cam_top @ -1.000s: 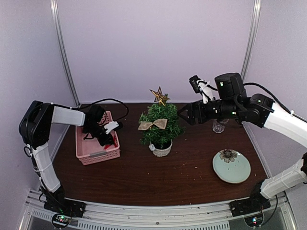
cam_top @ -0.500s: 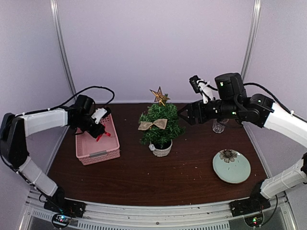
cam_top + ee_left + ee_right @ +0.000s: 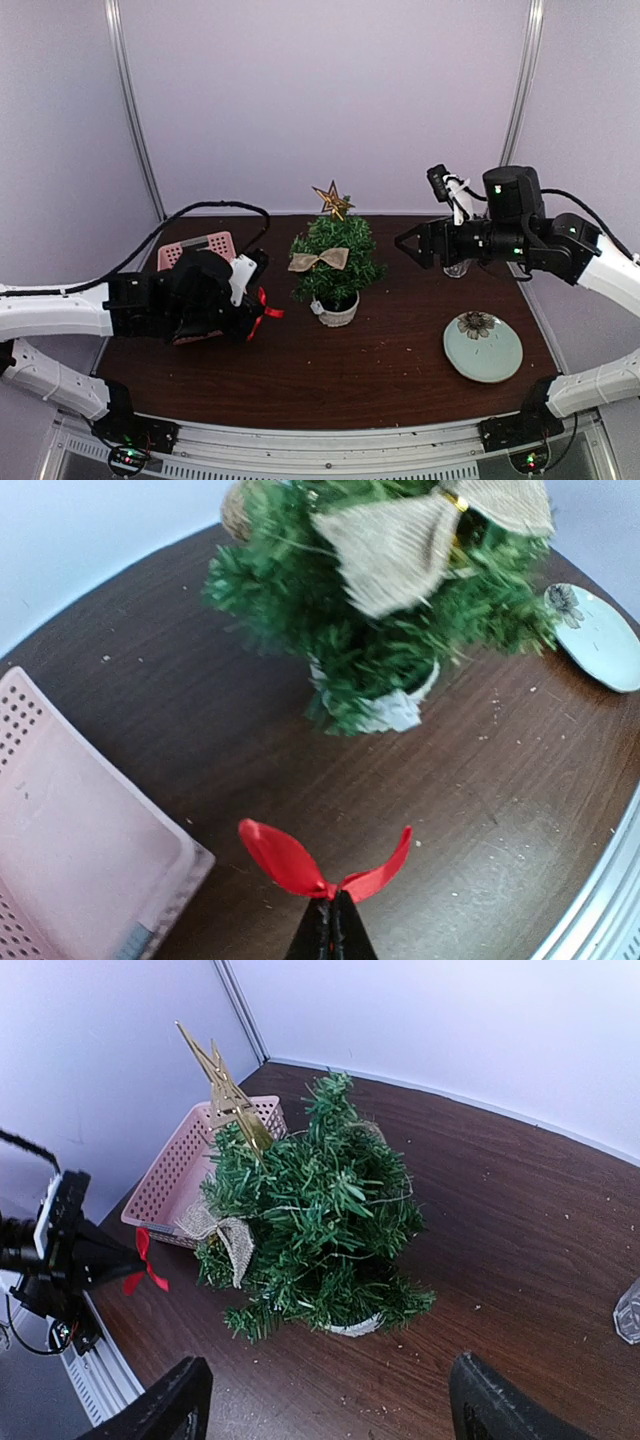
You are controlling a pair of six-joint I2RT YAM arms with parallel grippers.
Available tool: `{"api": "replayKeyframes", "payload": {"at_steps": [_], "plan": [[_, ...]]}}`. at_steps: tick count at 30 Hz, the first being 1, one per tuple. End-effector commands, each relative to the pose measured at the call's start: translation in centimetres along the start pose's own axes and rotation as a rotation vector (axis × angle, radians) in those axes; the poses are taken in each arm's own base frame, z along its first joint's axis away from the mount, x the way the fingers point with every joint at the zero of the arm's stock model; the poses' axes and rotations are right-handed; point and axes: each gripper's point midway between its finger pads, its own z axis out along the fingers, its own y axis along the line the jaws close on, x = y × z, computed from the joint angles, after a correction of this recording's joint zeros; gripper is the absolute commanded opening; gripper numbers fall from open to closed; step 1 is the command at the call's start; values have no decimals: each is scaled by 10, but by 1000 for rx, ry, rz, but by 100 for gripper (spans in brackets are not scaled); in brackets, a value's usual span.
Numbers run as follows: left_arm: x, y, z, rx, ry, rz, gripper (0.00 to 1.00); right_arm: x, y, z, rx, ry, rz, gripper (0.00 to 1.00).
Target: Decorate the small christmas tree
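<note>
The small christmas tree (image 3: 333, 262) stands mid-table in a white pot, with a gold star (image 3: 332, 200) on top and a burlap bow (image 3: 319, 260) on its front. It also shows in the left wrist view (image 3: 375, 630) and the right wrist view (image 3: 315, 1210). My left gripper (image 3: 254, 322) is shut on a red ribbon bow (image 3: 265, 309) and holds it above the table, left of the tree. The bow shows at the fingertips in the left wrist view (image 3: 300, 865). My right gripper (image 3: 405, 243) is open and empty, raised to the right of the tree.
A pink perforated basket (image 3: 198, 249) sits at the left, partly hidden behind my left arm. A pale green plate with a flower (image 3: 483, 346) lies at the front right. A clear glass (image 3: 456, 267) stands behind my right arm.
My left gripper has left the pink basket with the red bow and moved right and forward toward the tree. My right gripper has drawn back to the right, away from the tree.
</note>
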Motion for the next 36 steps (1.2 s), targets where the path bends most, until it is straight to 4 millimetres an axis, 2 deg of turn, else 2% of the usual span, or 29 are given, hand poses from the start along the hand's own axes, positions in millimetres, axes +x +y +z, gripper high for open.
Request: {"api": "replayKeyframes", "payload": {"at_steps": [1,5,8,14,16,19,21,22,26,30,32,36], "plan": [[-1,-25,9,-156,-115,-131,0,16,-10,-18,24,8,68,85],[-3,-75,34,-157,-145,-136,0,37,-20,-30,56,36,108,85],[-22,-119,48,-105,-230,-87,0,48,-29,-40,90,50,123,85],[-38,-181,75,63,-294,-68,0,62,-40,-55,143,63,152,85],[-39,-198,85,116,-289,-61,10,63,-44,-58,160,63,160,85],[-40,-206,87,150,-294,-51,27,66,-46,-64,174,74,160,85],[-46,-203,80,151,-327,-47,53,70,-51,-67,201,87,157,84],[-49,-202,75,155,-340,-44,57,73,-53,-67,214,95,159,84],[-59,-196,53,172,-353,1,60,87,-56,-61,218,132,168,83],[-44,-176,40,169,-300,22,65,89,-56,-42,213,140,160,82],[-33,-176,37,239,-266,45,68,87,-52,-31,194,139,155,83],[-11,-209,35,456,-221,217,71,80,-37,-12,99,131,164,82]]}}
